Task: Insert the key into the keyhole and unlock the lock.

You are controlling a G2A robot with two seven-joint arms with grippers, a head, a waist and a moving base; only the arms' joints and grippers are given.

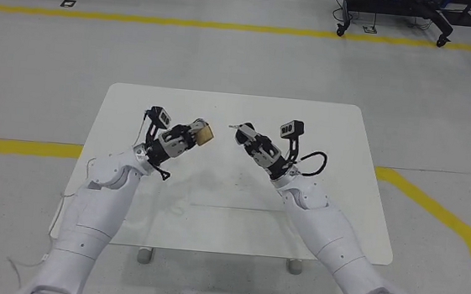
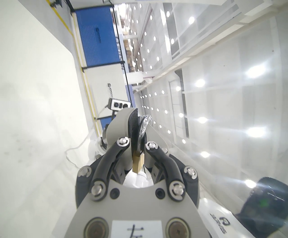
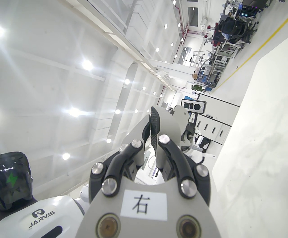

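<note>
Both arms are raised over the middle of the white table, facing each other. In the top view my left gripper is shut on a brass padlock, whose body sticks out toward the right arm. The left wrist view has the silver shackle pinched between the left gripper pads, with the brass body behind them. My right gripper is shut on a small thin key that points at the lock across a short gap. The right gripper has its pads pressed together.
The tabletop under the arms is bare white. Its front edge lies close to the robot, and its far edge borders grey floor with yellow lines. A black cable loops off the right wrist.
</note>
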